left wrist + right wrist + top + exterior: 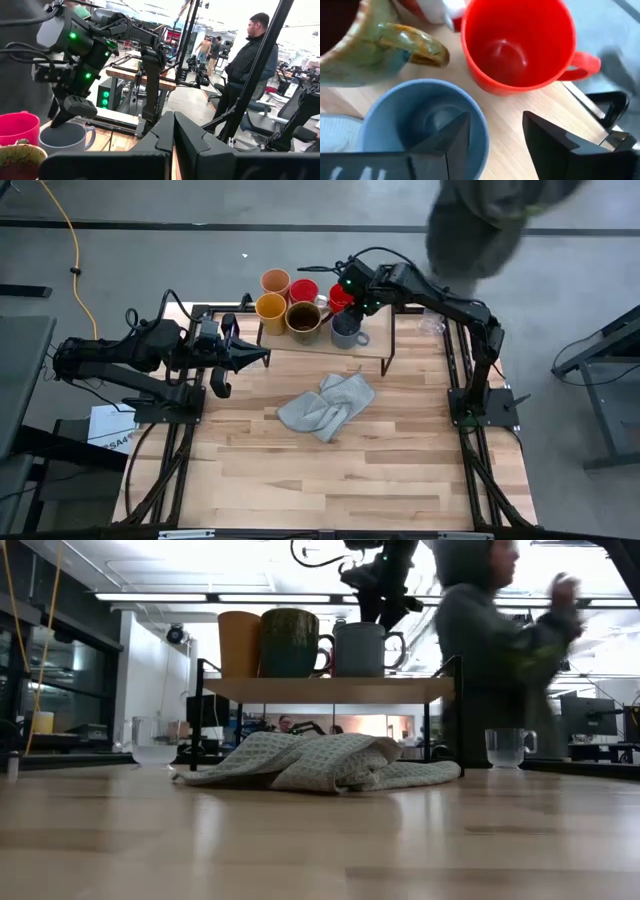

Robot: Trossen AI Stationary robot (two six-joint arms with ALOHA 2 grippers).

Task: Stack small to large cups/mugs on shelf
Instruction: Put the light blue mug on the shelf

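Beside the shelf's (375, 348) left end my left gripper (252, 356) waits with its fingers pressed together on nothing, pointing at the board without touching it. Moving right along the shelf from there, the cups stand in two rows: a peach-orange tumbler (275, 281) at the back, a yellow mug (271, 307) in front of it, then the brown mug (303, 317) with a red mug (304, 290) behind it, then the grey-blue mug (346, 330) with a second red mug (341, 296) behind. My right gripper (495, 132) hangs just above those last two, fingers not quite half open and empty; one finger (455, 135) sits over the grey-blue mug's rim, the other over bare wood (I'd judge I have just let that mug go).

Further right, off the shelf, one clear glass cup (506, 747) stands on the tabletop (400, 470) near the shelf's right leg. In front of the shelf a grey cloth (328, 406) lies crumpled.

The danger as I see it: lifting away crookedly, my inner finger could catch the grey-blue rim and tip the mug into its red neighbour, which stands almost against it. A person (490, 640) is also moving close behind the shelf.
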